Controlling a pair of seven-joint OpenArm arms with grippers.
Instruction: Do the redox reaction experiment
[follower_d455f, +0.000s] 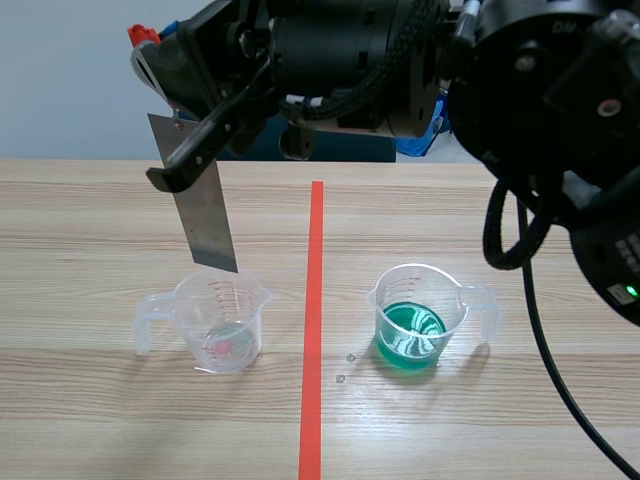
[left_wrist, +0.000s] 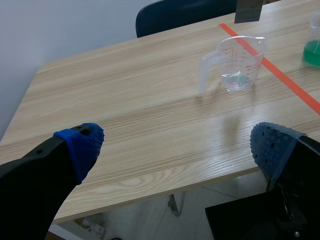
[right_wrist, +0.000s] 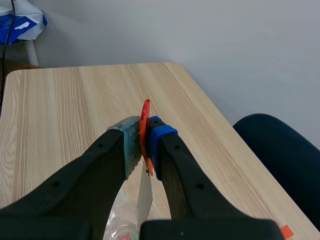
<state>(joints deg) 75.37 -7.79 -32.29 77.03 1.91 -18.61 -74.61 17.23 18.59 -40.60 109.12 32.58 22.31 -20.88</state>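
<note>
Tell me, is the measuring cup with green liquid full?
Not full: the green liquid fills only the lower part of the measuring cup; its wall above is clear.

metal strip (follower_d455f: 203, 212) tilted over clear cup (follower_d455f: 222, 322) | green-liquid cup (follower_d455f: 415, 318) upright

Obstacle: metal strip (follower_d455f: 203, 215) hanging over clear beaker (follower_d455f: 218, 320) mouth; free gap between it and green beaker (follower_d455f: 415, 318).

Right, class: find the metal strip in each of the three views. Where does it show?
Scene view: the metal strip hangs from the right gripper, with its lower end over the clear cup.
Left wrist view: only its lower end shows, far ahead, above that cup.
Right wrist view: seen edge-on, just under the gripper.
Shared landmark: the clear cup, directly beneath the strip.
</note>
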